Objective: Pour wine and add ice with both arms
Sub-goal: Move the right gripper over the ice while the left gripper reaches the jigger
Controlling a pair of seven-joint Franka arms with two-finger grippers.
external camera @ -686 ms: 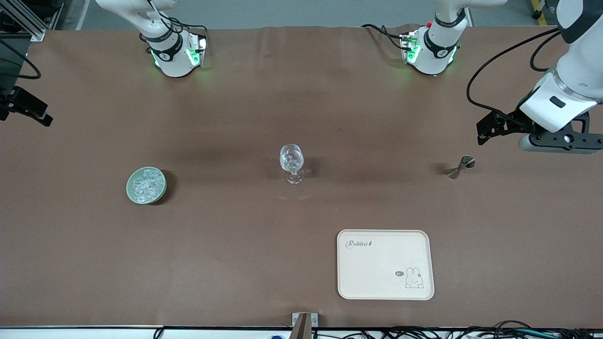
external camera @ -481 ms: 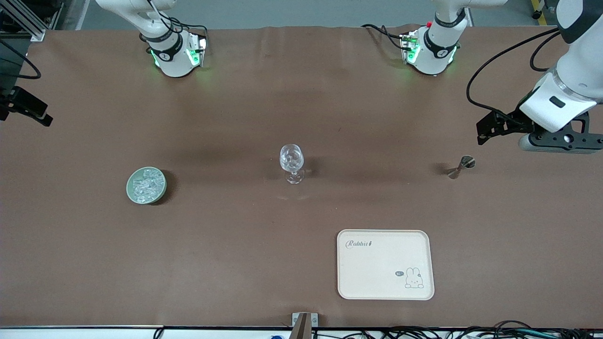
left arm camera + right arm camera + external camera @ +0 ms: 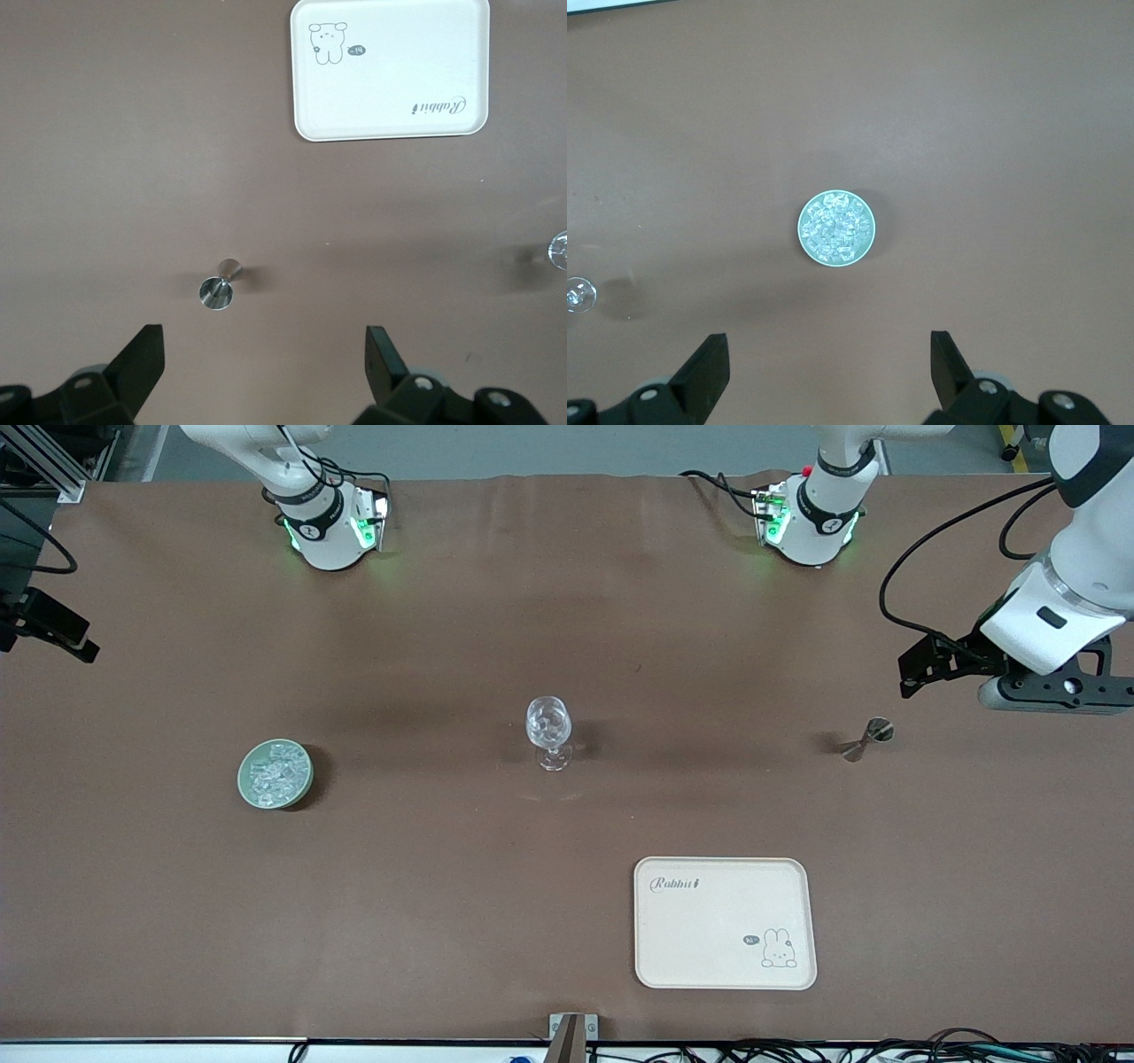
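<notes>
Brown cloth covers the table (image 3: 461, 886) from end to end.

Item: wine glass (image 3: 548, 731), clear, stemmed, upright at mid-table, no wine visible in it.

Item: ice (image 3: 275, 772), small glassy chunks heaped in a pale green dish (image 3: 244, 784) toward the right arm's end of the table, well apart from the glass.

Item: small steel measuring cup (image 3: 866, 740), hourglass-shaped, standing toward the left arm's end.

Item: cream tray (image 3: 656, 957) with a rabbit print, empty, nearer the front camera than the glass.

Item: left gripper (image 3: 264, 372), high above the table near the steel cup, fingers spread wide, holding nothing.

Item: right gripper (image 3: 829, 376), high over the dish's end of the table, fingers likewise wide apart and empty.

Hazards, as judged: the ice chunks are small and slick, so a pinch may squirt one out of the dish. The slim steel cup may topple or spill if clipped off-centre. The stemmed glass is top-heavy; a careless pour or a dropped chunk could knock it over.
</notes>
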